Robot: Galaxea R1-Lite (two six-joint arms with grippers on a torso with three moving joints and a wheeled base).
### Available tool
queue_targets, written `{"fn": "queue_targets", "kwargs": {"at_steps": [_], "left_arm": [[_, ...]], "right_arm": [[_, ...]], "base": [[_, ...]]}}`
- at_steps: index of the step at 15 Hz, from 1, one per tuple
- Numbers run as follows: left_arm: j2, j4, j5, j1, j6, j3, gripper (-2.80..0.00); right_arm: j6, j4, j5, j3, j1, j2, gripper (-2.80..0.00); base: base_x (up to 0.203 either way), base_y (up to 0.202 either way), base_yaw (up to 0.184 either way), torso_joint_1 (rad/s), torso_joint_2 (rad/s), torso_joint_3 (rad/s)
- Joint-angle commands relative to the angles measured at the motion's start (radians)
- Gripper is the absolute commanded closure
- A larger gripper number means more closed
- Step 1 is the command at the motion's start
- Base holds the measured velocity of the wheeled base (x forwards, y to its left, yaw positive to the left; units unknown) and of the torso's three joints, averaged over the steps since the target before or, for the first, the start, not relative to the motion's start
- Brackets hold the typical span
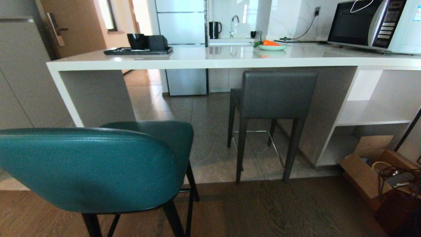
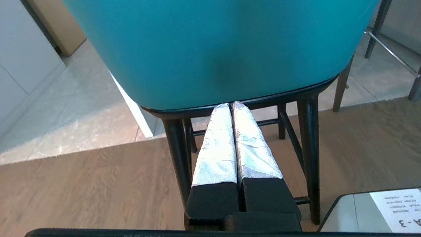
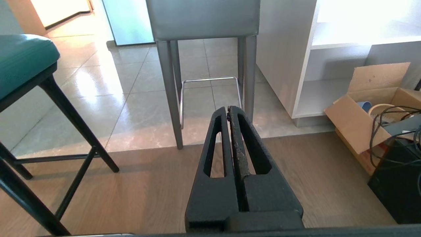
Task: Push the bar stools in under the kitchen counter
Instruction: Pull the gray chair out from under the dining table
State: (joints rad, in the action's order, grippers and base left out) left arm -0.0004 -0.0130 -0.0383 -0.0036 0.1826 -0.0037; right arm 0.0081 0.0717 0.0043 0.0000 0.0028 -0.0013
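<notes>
Teal stool [image 1: 88, 168] stood clear of the counter [image 1: 204, 59], grey stool [image 1: 273, 98] half under it; left tool [image 2: 231, 106], pressed together, lined up in view with the teal back's lower rim; padded, tall, probably tippy, so push low.

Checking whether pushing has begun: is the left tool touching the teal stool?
Cannot tell: in the left wrist view the shut left tool tips line up with the teal stool's lower edge, contact unclear.

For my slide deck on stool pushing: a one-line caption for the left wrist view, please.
Shut left gripper at the lower back edge of the teal stool, above wood flooring.
</notes>
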Motion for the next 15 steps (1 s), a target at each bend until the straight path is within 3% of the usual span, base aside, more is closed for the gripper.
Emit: {"fn": "queue_targets", "kwargs": {"at_steps": [1,3,15], "left_arm": [[-0.001,0.001,0.004,0.000,-0.016,0.002,0.00],[-0.001,0.001,0.006,-0.001,-0.098,0.002,0.00],[-0.001,0.003,0.015,-0.001,-0.127,0.002,0.00]], "right_arm": [[0.001,0.001,0.000,0.029,0.000,0.001,0.00],[0.001,0.001,0.000,0.029,0.000,0.001,0.00],[0.003,0.001,0.000,0.029,0.000,0.001,0.00]], "base": [[0.000,0.000,0.000,0.000,0.00,0.000],[0.000,0.000,0.000,0.000,0.00,0.000],[0.000,0.000,0.000,0.000,0.00,0.000]]}}
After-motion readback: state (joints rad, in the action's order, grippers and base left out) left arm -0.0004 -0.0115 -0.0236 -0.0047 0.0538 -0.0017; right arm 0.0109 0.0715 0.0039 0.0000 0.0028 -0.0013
